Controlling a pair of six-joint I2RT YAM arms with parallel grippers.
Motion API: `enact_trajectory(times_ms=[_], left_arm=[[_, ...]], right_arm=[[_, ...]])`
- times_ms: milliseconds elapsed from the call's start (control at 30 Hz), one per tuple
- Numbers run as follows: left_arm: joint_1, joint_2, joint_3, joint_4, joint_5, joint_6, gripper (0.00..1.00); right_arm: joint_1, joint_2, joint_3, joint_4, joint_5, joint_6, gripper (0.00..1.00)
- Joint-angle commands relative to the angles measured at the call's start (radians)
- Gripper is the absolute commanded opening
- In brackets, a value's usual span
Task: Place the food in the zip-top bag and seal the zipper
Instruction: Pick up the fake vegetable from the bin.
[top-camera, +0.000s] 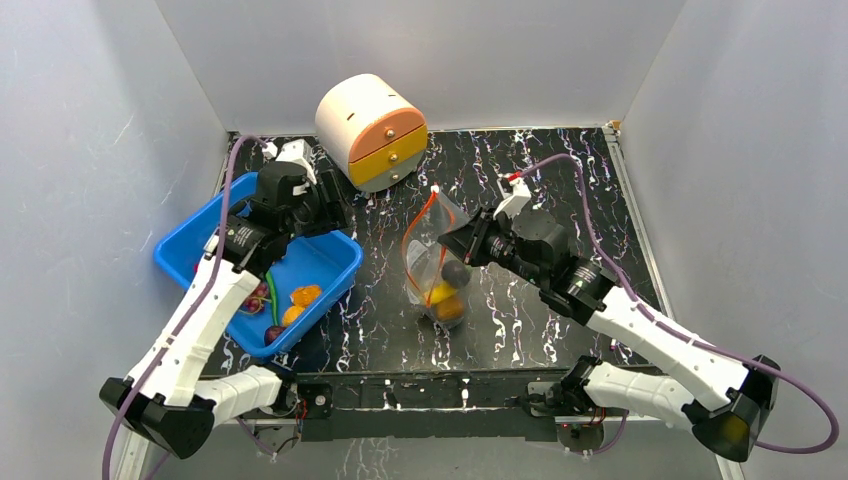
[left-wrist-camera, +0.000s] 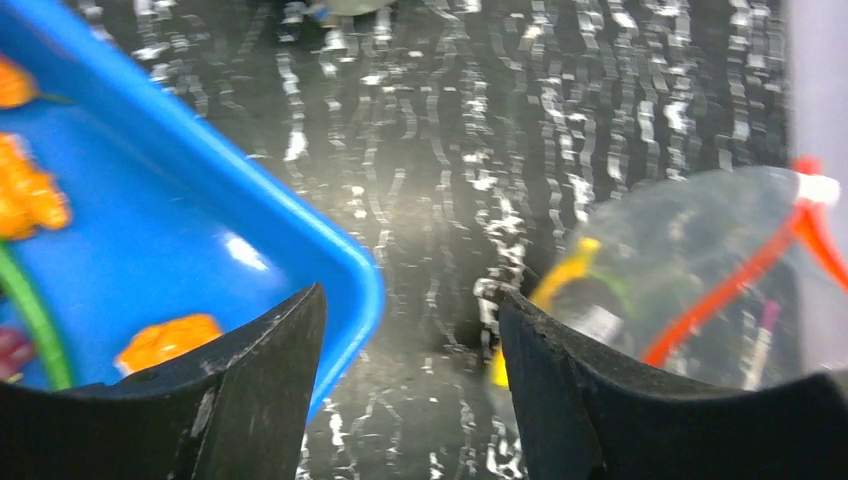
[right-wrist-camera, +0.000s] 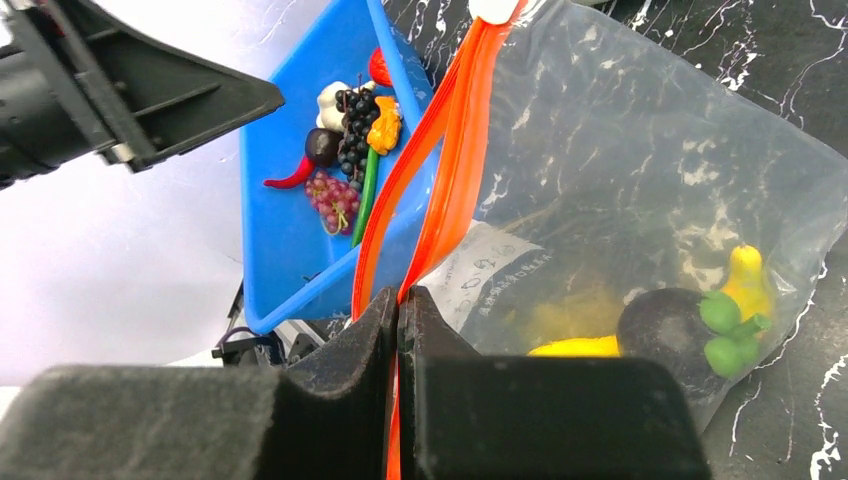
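The clear zip-top bag (top-camera: 432, 255) stands at mid-table with its mouth open. Its red-orange zipper (right-wrist-camera: 450, 150) splits into two strips. Inside lie a dark round fruit with green leaves (right-wrist-camera: 665, 325) and yellow pieces (right-wrist-camera: 575, 347). My right gripper (right-wrist-camera: 398, 310) is shut on one zipper strip and holds the bag up (top-camera: 455, 243). My left gripper (left-wrist-camera: 410, 330) is open and empty, above the table between the blue bin's corner and the bag (left-wrist-camera: 690, 270). Dark grapes (right-wrist-camera: 355, 125), white garlic (right-wrist-camera: 332, 100) and orange pieces (top-camera: 300, 297) lie in the bin.
The blue bin (top-camera: 345, 262) sits at the left, its near corner by the table's front edge. A cream round drawer unit (top-camera: 372, 130) with orange and yellow drawers stands at the back. White walls close in on three sides.
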Motion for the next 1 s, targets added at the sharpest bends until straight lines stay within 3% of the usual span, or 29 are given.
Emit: enact_trajectory(times_ms=[0, 200, 367, 467, 567, 767, 967], left_arm=[[0.018, 0.026, 0.018, -0.088, -0.267, 0.038, 0.6], [0.166, 0.015, -0.086, -0.039, -0.261, 0.061, 0.55], [0.31, 0.037, -0.167, 0.018, -0.146, 0.099, 0.49], [0.341, 0.066, -0.177, 0.077, -0.151, 0.125, 0.46], [0.388, 0.115, -0.181, 0.126, -0.178, 0.127, 0.45], [0.514, 0.23, -0.199, 0.185, -0.071, 0.152, 0.46], [0.569, 0.341, -0.207, 0.209, -0.074, 0.172, 0.51]], right_arm=[[0.003, -0.055, 0.018, 0.039, 0.022, -0.044, 0.0], [0.004, -0.092, -0.008, 0.058, -0.004, -0.063, 0.0], [0.004, -0.114, -0.005, 0.03, 0.0, -0.075, 0.0], [0.004, -0.134, -0.027, 0.017, 0.028, -0.074, 0.0], [0.003, -0.151, -0.029, -0.006, 0.044, -0.075, 0.0], [0.004, -0.184, -0.014, -0.05, 0.061, -0.078, 0.0], [0.004, -0.22, -0.025, -0.065, 0.078, -0.072, 0.0]])
